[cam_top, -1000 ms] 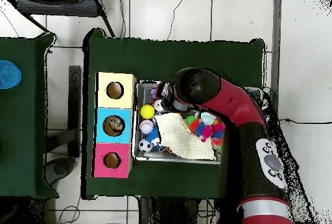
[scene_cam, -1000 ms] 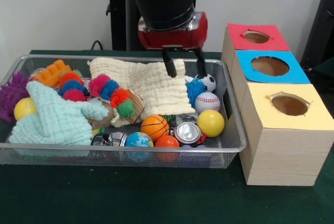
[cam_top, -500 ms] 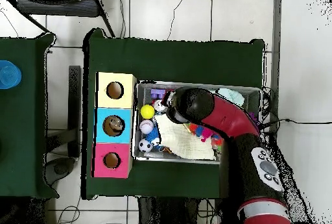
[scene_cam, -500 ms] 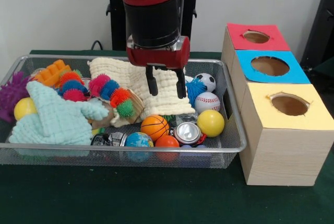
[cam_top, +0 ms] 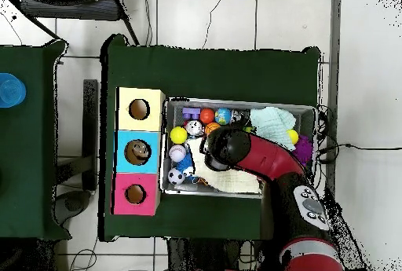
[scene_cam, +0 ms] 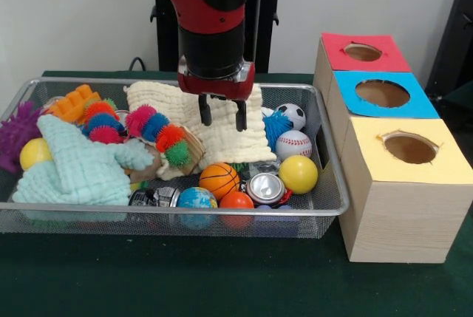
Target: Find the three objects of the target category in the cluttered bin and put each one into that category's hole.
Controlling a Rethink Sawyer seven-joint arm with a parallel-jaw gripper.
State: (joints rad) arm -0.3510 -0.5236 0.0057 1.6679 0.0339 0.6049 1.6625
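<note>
The gripper (scene_cam: 221, 114) hangs with its fingers (scene_cam: 204, 110) apart and empty over the cream cloth (scene_cam: 222, 134) in the wire bin (scene_cam: 334, 191), with the baseball (scene_cam: 293, 144) and soccer ball (scene_cam: 293, 115) just beside the cloth

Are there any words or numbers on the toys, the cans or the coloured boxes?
No words or numbers can be read anywhere.
Silver can: any print on it is too small to read.
Flat dark item beside it: printing too blurred to read.
Red box, blue box, yellow box: plain, no labels.
</note>
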